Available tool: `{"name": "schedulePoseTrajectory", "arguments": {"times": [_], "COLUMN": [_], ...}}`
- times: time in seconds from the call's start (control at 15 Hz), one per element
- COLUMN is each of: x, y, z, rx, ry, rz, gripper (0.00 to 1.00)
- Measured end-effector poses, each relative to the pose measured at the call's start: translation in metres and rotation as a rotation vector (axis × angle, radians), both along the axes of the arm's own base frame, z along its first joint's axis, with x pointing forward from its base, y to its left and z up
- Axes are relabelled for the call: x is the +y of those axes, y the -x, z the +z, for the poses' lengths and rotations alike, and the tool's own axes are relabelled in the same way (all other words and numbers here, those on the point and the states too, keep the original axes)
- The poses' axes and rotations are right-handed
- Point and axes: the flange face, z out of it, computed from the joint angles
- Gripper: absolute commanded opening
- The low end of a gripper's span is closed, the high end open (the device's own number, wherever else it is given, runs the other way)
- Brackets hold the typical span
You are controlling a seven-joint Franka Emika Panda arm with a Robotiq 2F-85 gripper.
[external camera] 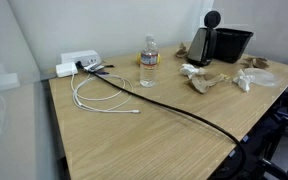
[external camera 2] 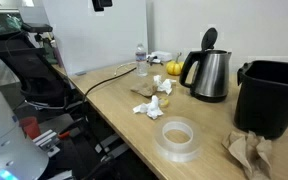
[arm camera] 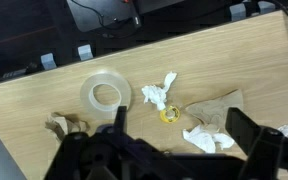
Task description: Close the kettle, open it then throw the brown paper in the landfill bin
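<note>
In the wrist view the gripper (arm camera: 179, 132) hung above the table (arm camera: 44, 95) with its jaws spread wide and nothing between them. Directly under it lay white tissue wads (arm camera: 159, 93), a small yellow thing (arm camera: 169, 115) and a flat brown sheet (arm camera: 222, 103). The tape roll (arm camera: 106, 95) lay to one side of them, and the brown paper (arm camera: 66, 125) was a crumpled wad just beyond the roll. The kettle did not show in this view, so its direction from the jaws could not be read there. In an exterior view the kettle (external camera 2: 212, 78) stood upright deeper on the table than the tissues, just beside the landfill bin (external camera 2: 276, 95). Its round black lid (external camera 2: 210, 38) was raised on end above the body. The brown paper (external camera 2: 249, 152) lay close to the table edge in front of the bin. I judged that closing came first, so the jaws had to travel over the tissues toward the lid and press it down from above; the bin wall beside the kettle looked like the nearest obstacle. Farther along stood a water bottle (external camera 2: 140, 58), and toward the far corner a white cable (external camera: 94, 95) lay in loops.
</note>
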Motion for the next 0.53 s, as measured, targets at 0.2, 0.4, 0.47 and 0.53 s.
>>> {"name": "schedulePoseTrajectory", "arguments": {"times": [0.2,0.4,0.47,0.53], "x": [0.0000,0.0007,0.0032,0.0070], "y": [0.0000,-0.0003,-0.0017,-0.0043], "z": [0.0000,0.0001,0.0005,0.0013], "rx": [0.000,-0.001,-0.004,-0.012], "ry": [0.000,0.000,0.002,0.007], "rz": [0.000,0.002,0.009,0.018], "gripper": [1.00,1.00,1.00,1.00]}}
